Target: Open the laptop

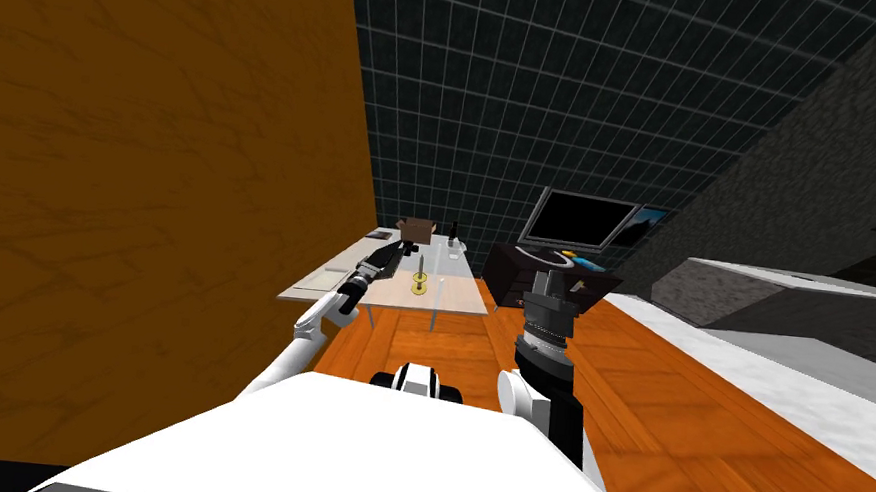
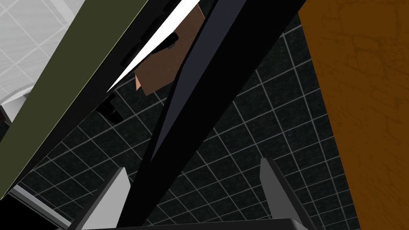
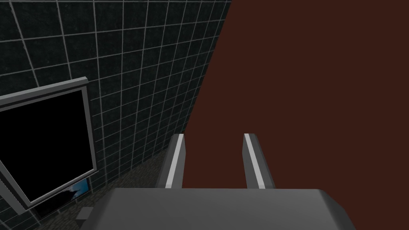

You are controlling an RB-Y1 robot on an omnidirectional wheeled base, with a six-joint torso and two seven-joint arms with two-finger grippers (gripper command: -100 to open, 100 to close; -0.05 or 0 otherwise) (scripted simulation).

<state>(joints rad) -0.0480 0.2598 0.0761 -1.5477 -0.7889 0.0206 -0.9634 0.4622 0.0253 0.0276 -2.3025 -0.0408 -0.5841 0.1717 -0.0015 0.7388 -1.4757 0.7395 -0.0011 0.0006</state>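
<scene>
The left tool reaches over the tabletop at the far left, its fingers spread wide. A thin dark panel passes between them, close beside one finger. We judge this panel to be the lid of the laptop, and we cannot tell whether it touches that finger. The wide spread suits catching the lid's edge to lift it. The right tool is raised to the right of the tabletop, fingers narrowly parted and empty, clear of the work.
</scene>
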